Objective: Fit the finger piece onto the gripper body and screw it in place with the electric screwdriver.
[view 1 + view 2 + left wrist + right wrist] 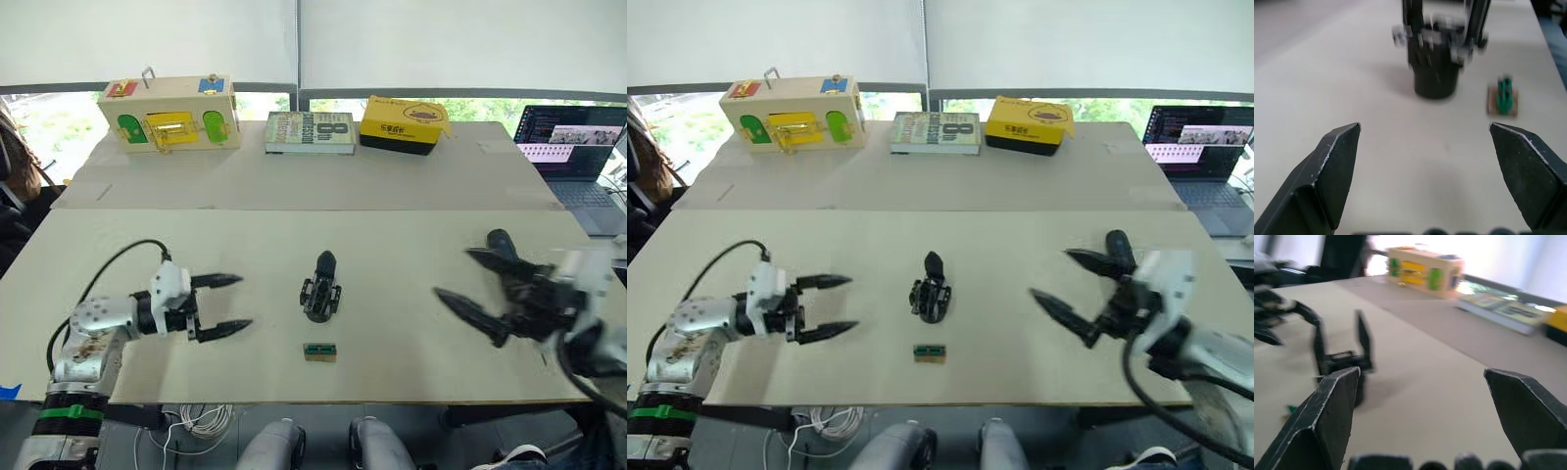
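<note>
Both grippers' jaws apart; gripper body seemingly upright, long axis vertical.

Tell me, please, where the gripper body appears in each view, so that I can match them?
Left eye: gripper body near the picture's centre.
Right eye: same spot, just left of centre.
Left wrist: straight ahead, large.
Right wrist: ahead, standing dark against the tabletop.
Shared landmark: the green-topped block, lying close beside the body on the robot's side.
</note>
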`<act>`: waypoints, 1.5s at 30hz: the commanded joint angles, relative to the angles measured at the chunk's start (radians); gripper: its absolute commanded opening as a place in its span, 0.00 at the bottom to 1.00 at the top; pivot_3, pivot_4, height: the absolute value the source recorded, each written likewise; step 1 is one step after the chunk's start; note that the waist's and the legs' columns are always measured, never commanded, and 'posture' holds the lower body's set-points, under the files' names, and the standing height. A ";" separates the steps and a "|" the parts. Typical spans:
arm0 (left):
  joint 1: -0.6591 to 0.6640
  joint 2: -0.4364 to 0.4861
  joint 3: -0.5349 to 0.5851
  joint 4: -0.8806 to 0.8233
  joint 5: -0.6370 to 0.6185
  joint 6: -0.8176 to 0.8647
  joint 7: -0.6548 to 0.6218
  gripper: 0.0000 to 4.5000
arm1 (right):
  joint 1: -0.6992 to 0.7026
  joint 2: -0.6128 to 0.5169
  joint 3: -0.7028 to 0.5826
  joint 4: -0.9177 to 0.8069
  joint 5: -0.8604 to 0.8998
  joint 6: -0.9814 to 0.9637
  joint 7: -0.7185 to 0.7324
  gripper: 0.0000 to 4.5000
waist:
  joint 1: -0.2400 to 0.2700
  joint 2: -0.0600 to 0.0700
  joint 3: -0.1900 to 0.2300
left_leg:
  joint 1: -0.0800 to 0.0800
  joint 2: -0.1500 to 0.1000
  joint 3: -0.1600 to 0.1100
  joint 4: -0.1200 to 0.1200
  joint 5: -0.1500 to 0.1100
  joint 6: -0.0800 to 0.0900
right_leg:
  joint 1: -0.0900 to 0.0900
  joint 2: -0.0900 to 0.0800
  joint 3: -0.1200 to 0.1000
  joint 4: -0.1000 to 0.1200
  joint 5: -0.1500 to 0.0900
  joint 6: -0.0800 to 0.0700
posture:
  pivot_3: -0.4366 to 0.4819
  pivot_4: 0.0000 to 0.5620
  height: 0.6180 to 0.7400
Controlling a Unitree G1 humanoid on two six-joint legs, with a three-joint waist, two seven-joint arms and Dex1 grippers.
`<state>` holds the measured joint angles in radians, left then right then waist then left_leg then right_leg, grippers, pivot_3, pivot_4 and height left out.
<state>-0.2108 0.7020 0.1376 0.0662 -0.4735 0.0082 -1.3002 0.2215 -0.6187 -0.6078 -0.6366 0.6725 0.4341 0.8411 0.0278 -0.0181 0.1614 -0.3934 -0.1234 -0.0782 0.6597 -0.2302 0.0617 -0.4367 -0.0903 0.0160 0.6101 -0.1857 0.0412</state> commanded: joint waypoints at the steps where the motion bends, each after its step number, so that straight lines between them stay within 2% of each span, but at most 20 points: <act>1: -0.013 0.052 0.082 -0.083 -0.098 0.114 0.028 0.99 | 0.163 0.079 -0.132 -0.061 -0.012 -0.088 -0.018 1.00 | 0.002 0.000 0.000 | 0.000 0.001 0.000 0.000 0.000 0.000 | 0.000 0.000 0.001 0.000 -0.001 0.001 | 0.48 0.27 1.00; 6: -0.012 0.100 0.127 -0.150 -0.177 0.258 0.060 0.99 | 0.312 0.200 -0.181 -0.019 -0.096 -0.222 -0.064 1.00 | -0.015 0.002 0.001 | 0.001 0.002 0.001 0.000 0.000 0.000 | 0.000 0.001 0.001 0.001 -0.004 0.002 | 0.48 0.27 1.00; 9: -0.012 0.102 0.124 -0.182 -0.216 0.318 0.059 0.99 | 0.304 0.193 -0.178 -0.004 -0.129 -0.236 -0.115 1.00 | -0.026 0.003 0.001 | 0.004 0.002 0.004 0.000 -0.001 -0.001 | 0.004 -0.002 0.001 0.001 -0.004 0.005 | 0.48 0.27 1.00; 11: -0.017 0.100 0.119 -0.213 -0.247 0.361 0.063 0.99 | 0.268 0.140 -0.164 0.006 -0.118 -0.162 -0.158 1.00 | -0.030 0.003 0.001 | 0.004 0.002 0.004 0.000 -0.001 -0.001 | 0.004 -0.004 0.002 0.001 -0.006 0.002 | 0.48 0.27 1.00; 16: -0.076 0.067 0.085 -0.292 -0.319 0.455 0.098 0.99 | 0.049 -0.096 -0.076 0.121 -0.093 0.200 -0.316 1.00 | -0.030 0.001 0.003 | 0.004 0.002 0.005 0.000 0.000 -0.001 | 0.002 -0.004 0.000 0.001 -0.004 0.005 | 0.48 0.27 1.00; 20: -0.132 0.038 0.048 -0.322 -0.334 0.484 0.113 0.99 | -0.138 -0.259 0.052 0.305 -0.116 0.392 -0.325 1.00 | -0.019 0.001 0.003 | 0.002 0.003 0.005 0.000 0.000 -0.001 | 0.000 -0.004 -0.001 0.001 -0.003 0.002 | 0.48 0.27 1.00; 22: -0.159 0.020 0.032 -0.322 -0.331 0.484 0.118 0.99 | -0.258 -0.315 0.147 0.454 -0.146 0.416 -0.288 1.00 | -0.016 0.000 0.004 | 0.002 0.002 0.005 0.000 0.000 0.000 | 0.000 -0.004 -0.002 0.001 0.002 -0.007 | 0.48 0.27 1.00; 26: -0.181 -0.002 0.008 -0.305 -0.296 0.459 0.108 0.99 | -0.473 -0.352 0.323 0.742 -0.250 0.350 -0.223 1.00 | -0.016 -0.001 0.004 | 0.001 0.002 0.008 0.001 0.002 0.007 | 0.000 -0.004 -0.004 -0.001 0.003 -0.007 | 0.48 0.27 1.00; 29: -0.184 -0.010 0.004 -0.304 -0.289 0.446 0.104 0.99 | -0.584 -0.348 0.405 0.912 -0.322 0.330 -0.209 1.00 | -0.015 -0.001 0.004 | 0.000 0.002 0.008 0.001 0.003 0.011 | 0.000 -0.004 -0.003 -0.001 0.003 -0.007 | 0.48 0.27 1.00; 35: -0.170 -0.008 0.015 -0.325 -0.299 0.439 0.098 0.99 | -0.703 -0.334 0.495 1.079 -0.378 0.334 -0.138 1.00 | -0.016 0.000 0.004 | -0.002 0.001 0.008 0.001 0.002 0.012 | -0.003 -0.004 -0.002 -0.001 0.004 -0.007 | 0.48 0.27 1.00; 38: -0.162 -0.002 0.014 -0.328 -0.297 0.431 0.080 1.00 | -0.749 -0.308 0.495 1.138 -0.382 0.316 -0.121 0.81 | -0.019 0.000 0.004 | -0.002 0.001 0.008 0.001 0.002 0.013 | -0.002 -0.004 -0.003 -0.001 0.004 -0.007 | 0.48 0.27 1.00; 42: -0.159 0.000 0.014 -0.331 -0.295 0.430 0.067 1.00 | -0.758 -0.296 0.461 1.141 -0.380 0.288 -0.120 0.50 | -0.018 0.000 0.004 | -0.001 0.001 0.008 0.001 0.002 0.012 | -0.002 -0.004 -0.003 -0.001 0.005 -0.007 | 0.48 0.27 1.00; 43: -0.157 0.000 0.013 -0.335 -0.294 0.429 0.067 1.00 | -0.751 -0.298 0.452 1.132 -0.380 0.268 -0.120 0.44 | -0.018 0.000 0.004 | -0.001 0.001 0.008 0.001 0.002 0.012 | -0.002 -0.003 -0.003 -0.001 0.005 -0.007 | 0.48 0.27 1.00; 45: -0.152 -0.001 0.011 -0.338 -0.273 0.404 0.061 1.00 | -0.717 -0.321 0.408 1.038 -0.355 0.234 -0.092 0.44 | -0.018 0.000 0.004 | -0.001 0.001 0.008 0.001 0.002 0.012 | -0.003 -0.003 -0.003 0.000 0.005 -0.007 | 0.48 0.27 1.00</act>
<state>-0.3643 0.6890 0.1347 -0.2349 -0.7478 0.4420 -1.2322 -0.4960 -0.9079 -0.1266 0.5007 0.2941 0.7123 0.7262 0.0102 -0.0182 0.1655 -0.3947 -0.1227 -0.0703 0.6607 -0.2278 0.0733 -0.4396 -0.0937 0.0132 0.6101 -0.1807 0.0345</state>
